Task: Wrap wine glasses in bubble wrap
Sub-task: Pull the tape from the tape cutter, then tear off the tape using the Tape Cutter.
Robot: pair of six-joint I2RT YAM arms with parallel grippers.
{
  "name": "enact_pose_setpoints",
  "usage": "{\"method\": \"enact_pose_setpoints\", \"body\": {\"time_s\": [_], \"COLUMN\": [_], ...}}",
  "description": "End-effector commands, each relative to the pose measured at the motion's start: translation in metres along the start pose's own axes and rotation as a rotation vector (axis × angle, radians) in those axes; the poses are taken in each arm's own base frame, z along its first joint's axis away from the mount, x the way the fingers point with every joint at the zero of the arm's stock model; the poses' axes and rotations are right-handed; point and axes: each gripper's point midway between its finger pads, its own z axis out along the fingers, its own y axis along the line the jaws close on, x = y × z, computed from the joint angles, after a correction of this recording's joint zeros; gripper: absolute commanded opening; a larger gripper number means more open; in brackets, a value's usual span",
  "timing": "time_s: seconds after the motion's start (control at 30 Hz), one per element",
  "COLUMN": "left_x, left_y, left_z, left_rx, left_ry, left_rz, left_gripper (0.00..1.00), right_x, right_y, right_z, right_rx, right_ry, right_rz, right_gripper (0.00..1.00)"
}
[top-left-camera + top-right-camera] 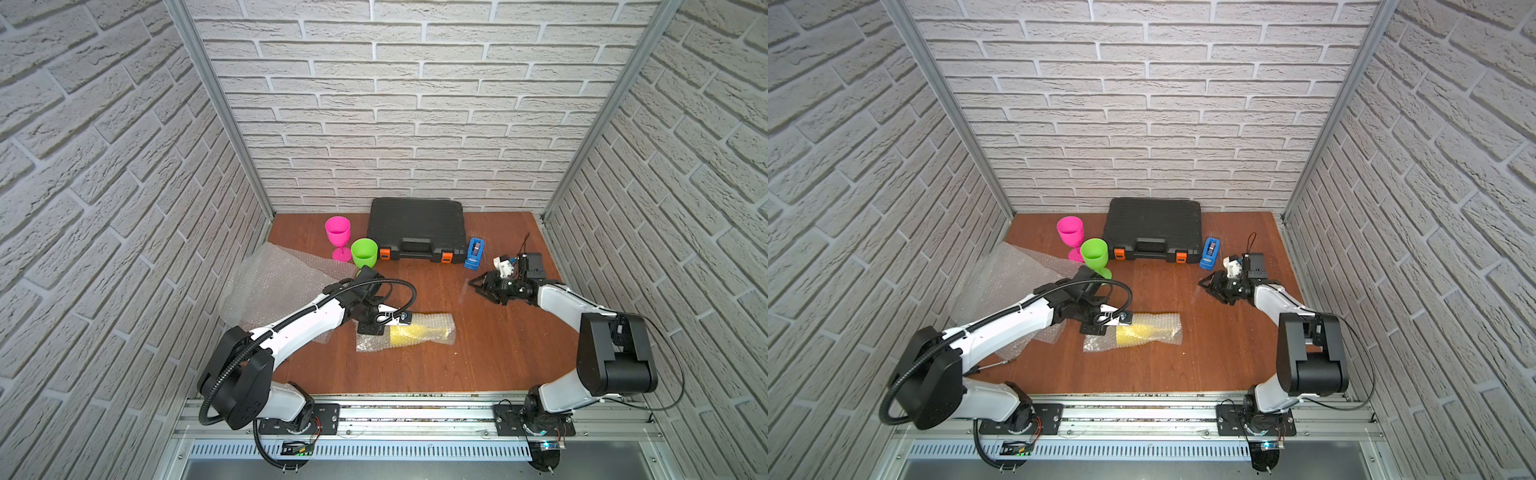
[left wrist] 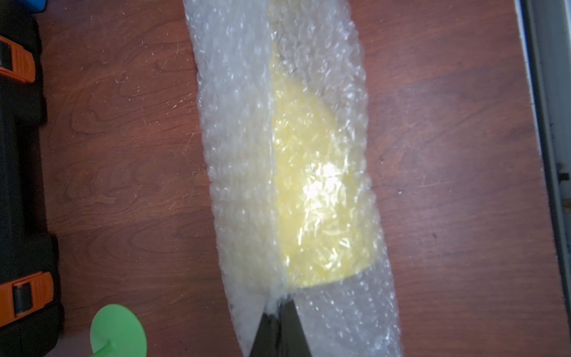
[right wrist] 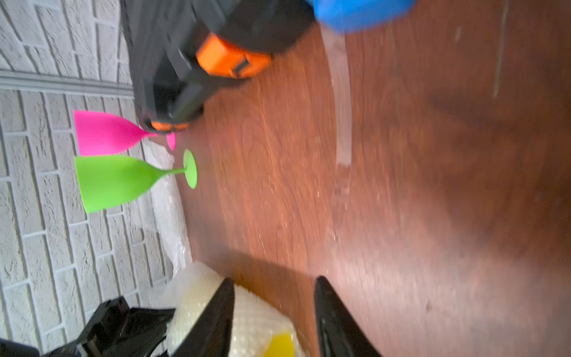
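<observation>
The left pincer [image 2: 279, 309] pinches the bubble wrap [image 2: 234, 154] seam, likely to stop it unrolling from the yellow glass [image 2: 321, 201] on the bench [image 2: 123, 154]; the right pincer [image 3: 274, 279] hangs parted, empty, near the tape dispenser [image 1: 474, 252]

You have the yellow goblet [image 1: 1138, 334] lying on its side on the wooden table [image 1: 1204, 365], rolled in bubble wrap [image 1: 1163, 322]. Your left gripper [image 1: 1100, 328] is down at the roll's left end, touching the wrap. Your right gripper [image 1: 1205, 283] hangs well apart from the roll, jaws parted, near the blue tape dispenser [image 1: 1210, 251]. By the back wall, the pink goblet [image 1: 1070, 232] and green goblet [image 1: 1095, 251] stand upright beside the black case [image 1: 1152, 228]. Loose bubble wrap sheets [image 1: 1005, 274] lie under your left arm.
</observation>
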Motion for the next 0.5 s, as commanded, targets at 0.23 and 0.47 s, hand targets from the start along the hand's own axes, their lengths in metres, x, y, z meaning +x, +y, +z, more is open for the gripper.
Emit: {"method": "enact_pose_setpoints", "body": {"time_s": [0.23, 0.47], "left_x": [0.01, 0.009], "left_y": [-0.014, -0.014], "left_z": [0.007, 0.009], "left_rx": [0.063, 0.069], "left_ry": [0.044, 0.04], "left_rz": [-0.003, -0.005], "left_gripper": [0.02, 0.02], "right_x": [-0.078, -0.084], "right_y": [-0.002, -0.007], "right_z": [0.04, 0.054], "right_rx": [-0.126, -0.162], "right_ry": [-0.098, -0.093], "right_rz": [-0.082, -0.079], "right_gripper": [0.43, 0.4]}}
